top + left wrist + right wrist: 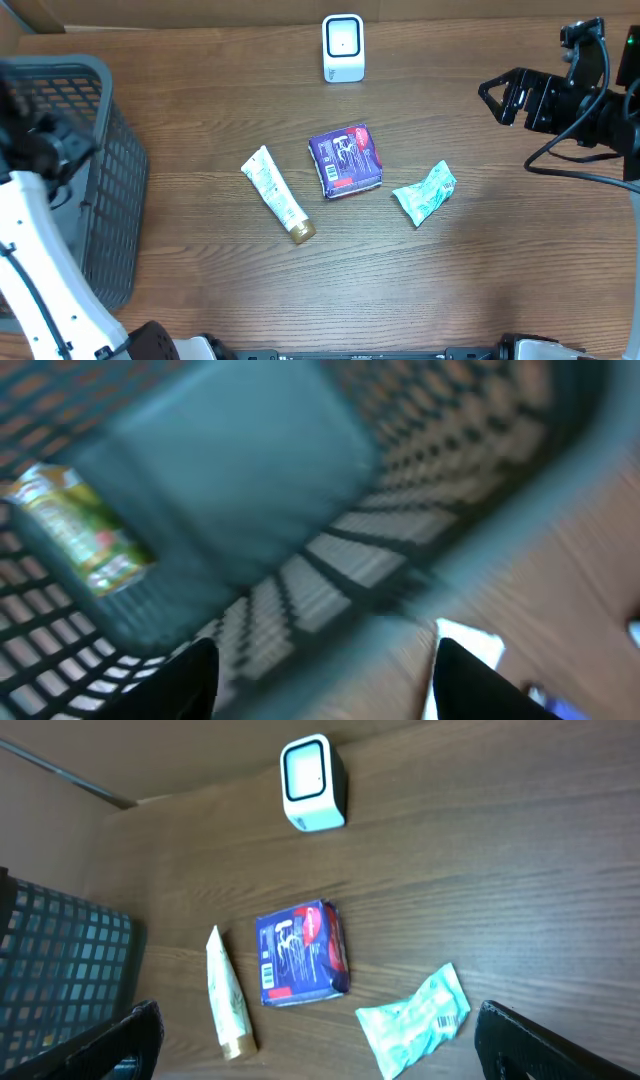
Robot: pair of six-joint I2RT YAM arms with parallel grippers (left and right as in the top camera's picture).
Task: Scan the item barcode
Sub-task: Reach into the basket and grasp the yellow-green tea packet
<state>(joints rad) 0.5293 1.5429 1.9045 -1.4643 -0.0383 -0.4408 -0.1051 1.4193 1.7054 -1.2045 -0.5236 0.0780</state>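
COUNT | white scanner (343, 47): one; purple flat box (346, 160): one; white tube (277, 194) with gold cap: one; pale green crumpled pouch (424, 193): one; grey mesh basket (110, 170): one; yellow-green packet (80, 528) inside it: one; packaged items: four, three on the wooden table (200, 300); robot arms: two, left arm (30, 240), right arm (575, 100)

Nothing can be read anywhere. The purple box (300, 962) in the middle bears red and white print, and the white tube (226, 1000) to its left bears faint marks, all too small to make out.
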